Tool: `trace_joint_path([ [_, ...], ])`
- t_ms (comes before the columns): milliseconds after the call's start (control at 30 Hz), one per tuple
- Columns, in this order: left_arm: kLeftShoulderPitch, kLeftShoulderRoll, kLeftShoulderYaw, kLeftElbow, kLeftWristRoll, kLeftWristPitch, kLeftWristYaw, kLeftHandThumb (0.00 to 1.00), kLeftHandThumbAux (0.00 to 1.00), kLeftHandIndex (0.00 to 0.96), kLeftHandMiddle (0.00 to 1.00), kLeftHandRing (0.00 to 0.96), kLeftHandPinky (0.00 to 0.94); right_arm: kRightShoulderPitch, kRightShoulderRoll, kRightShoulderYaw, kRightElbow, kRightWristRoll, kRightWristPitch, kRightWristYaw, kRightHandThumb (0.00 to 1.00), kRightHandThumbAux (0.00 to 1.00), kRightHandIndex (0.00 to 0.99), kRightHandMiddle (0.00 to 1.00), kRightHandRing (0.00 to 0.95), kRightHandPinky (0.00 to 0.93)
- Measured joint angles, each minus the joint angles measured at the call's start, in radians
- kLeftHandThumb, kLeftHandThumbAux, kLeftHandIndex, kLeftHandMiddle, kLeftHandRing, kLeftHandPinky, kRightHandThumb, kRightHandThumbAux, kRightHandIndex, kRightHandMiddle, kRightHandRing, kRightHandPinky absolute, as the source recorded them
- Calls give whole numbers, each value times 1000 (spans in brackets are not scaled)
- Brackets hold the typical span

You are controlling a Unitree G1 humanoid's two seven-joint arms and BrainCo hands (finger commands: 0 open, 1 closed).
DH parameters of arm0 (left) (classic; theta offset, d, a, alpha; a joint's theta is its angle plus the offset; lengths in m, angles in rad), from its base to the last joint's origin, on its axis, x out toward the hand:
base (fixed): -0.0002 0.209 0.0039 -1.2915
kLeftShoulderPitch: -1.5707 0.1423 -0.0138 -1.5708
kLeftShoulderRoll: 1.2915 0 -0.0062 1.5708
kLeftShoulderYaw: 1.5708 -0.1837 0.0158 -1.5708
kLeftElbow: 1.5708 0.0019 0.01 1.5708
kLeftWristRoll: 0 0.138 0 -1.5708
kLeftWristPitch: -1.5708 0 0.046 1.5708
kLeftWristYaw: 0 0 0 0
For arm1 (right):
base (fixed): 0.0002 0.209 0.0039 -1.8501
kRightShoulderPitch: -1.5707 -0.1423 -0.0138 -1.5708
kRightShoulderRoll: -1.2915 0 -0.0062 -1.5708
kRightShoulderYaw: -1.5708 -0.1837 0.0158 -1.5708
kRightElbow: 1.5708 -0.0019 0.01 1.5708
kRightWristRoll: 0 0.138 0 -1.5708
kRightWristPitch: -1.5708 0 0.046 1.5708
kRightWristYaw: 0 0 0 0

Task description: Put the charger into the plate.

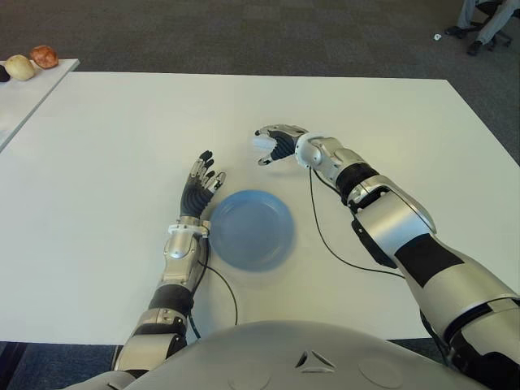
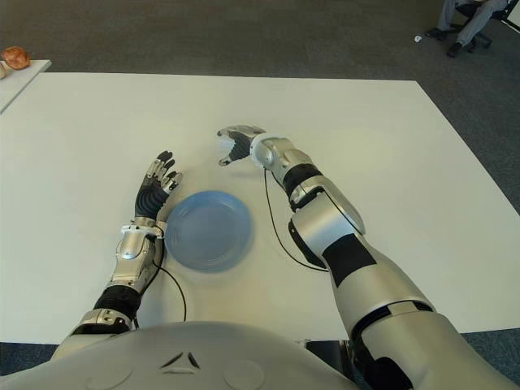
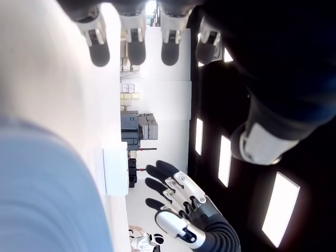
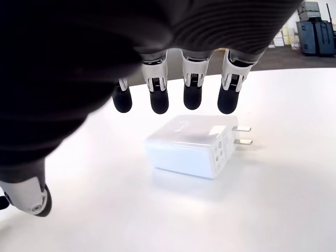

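The right wrist view shows the charger [image 4: 191, 145] lying untouched under the right hand's [image 1: 275, 145] spread fingers [image 4: 192, 93].

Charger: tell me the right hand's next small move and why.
Probably lower the right hand and close its fingers round the charger: the charger lies on the table, ungrasped, under the open fingers. The plate sits empty beside the idle left hand.

White charger [image 4: 191, 144], blue plate [image 1: 251, 229], white table [image 1: 122, 162], dark grey carpet [image 1: 244, 32]; silver-and-black hands [image 1: 275, 145], upper centre.
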Motion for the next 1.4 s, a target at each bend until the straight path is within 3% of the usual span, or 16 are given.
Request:
trace_joint_path([
  [367, 7, -5, -2, -18, -6, 17, 0, 24, 592, 14, 69, 68, 92, 29, 27, -26, 2, 25, 0, -6, 0, 645, 0, 0, 0, 0],
  [867, 39, -8, -9, -59, -6, 30, 0, 6, 575, 10, 68, 66, 81, 59, 52, -53, 8, 45, 49, -18, 0, 614, 0, 0, 0, 0],
  [1400, 73, -8, -11, -97, -6, 30, 0, 1, 567, 3, 68, 69, 91, 87, 73, -33, 22, 32, 61, -144, 0, 647, 0, 0, 0, 0],
])
